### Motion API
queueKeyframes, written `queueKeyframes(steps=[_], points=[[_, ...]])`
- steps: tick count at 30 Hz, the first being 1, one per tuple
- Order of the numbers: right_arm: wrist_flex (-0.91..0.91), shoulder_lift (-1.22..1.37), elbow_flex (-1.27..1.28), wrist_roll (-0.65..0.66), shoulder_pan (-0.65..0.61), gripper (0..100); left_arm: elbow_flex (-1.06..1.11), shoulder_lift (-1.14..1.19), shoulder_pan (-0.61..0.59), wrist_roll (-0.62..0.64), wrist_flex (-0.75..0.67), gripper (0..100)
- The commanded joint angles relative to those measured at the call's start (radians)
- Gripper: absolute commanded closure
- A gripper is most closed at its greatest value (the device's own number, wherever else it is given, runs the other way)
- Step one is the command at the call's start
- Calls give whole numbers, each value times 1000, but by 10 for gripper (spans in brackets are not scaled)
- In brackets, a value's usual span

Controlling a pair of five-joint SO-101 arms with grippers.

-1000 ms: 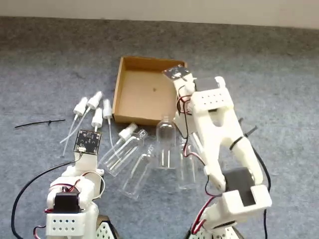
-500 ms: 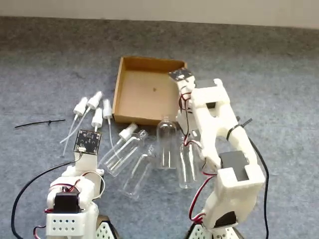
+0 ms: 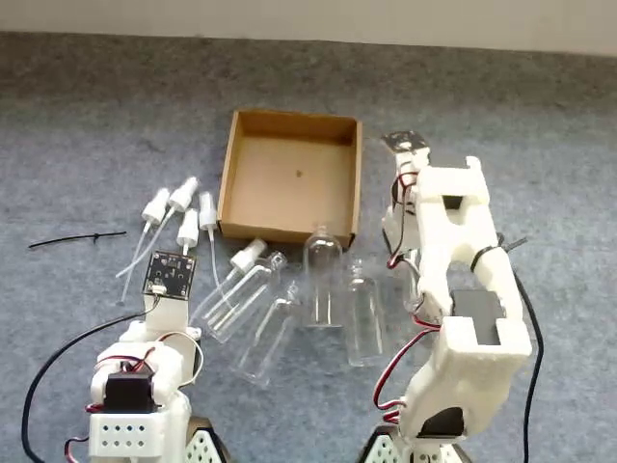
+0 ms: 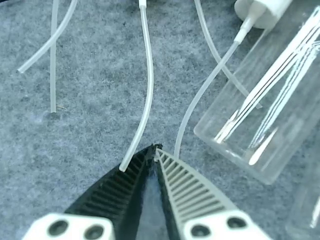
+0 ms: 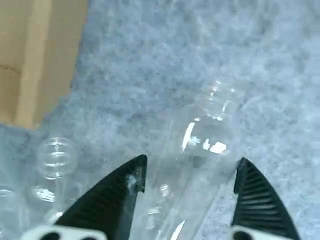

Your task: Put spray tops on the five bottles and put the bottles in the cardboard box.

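Bottle [image 5: 200, 145], uncapped and lying on the carpet [image 5: 200, 40] near the cardboard box [image 5: 30, 60] corner, sits between the spread fingers of my right gripper [image 5: 192, 161]; I judge a square, gentle squeeze on its body best, while my left gripper [image 4: 154, 149] rests pressed shut.

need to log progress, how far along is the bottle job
Nothing is finished: the cardboard box is empty and the spray tops lie loose on the carpet. In hand: the right gripper has its open fingers either side of a lying bottle, not gripping it. Left: capping and boxing all five bottles.
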Motion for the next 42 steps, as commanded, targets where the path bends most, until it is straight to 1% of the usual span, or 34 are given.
queueKeyframes(steps=[1,5,7,13,16,19,22,28,35,37,40,42], points=[[1,-16,-47,6,-2,746,19,-10,5,-2,5,994],[41,-15,-51,-32,-7,745,19,-10,5,-2,5,994],[50,-15,-51,-31,-7,740,19,-10,5,-2,5,994],[48,-16,-53,-31,-7,652,19,-10,5,-2,5,994],[47,-18,-67,-31,-8,652,19,-10,5,-2,5,994],[50,-15,-133,-38,-16,652,19,-10,5,-2,5,994],[50,-10,-194,-80,-18,652,19,-10,5,-2,5,994],[41,-5,-257,-78,-35,652,19,-10,5,-2,5,994],[48,143,-297,-80,-96,652,19,-10,5,-2,5,994],[50,173,-326,-84,-91,652,19,-10,4,-2,5,994],[51,176,-344,-86,-51,652,19,-10,4,-2,5,994],[87,179,-349,-84,-36,652,19,-10,4,-2,5,994]])
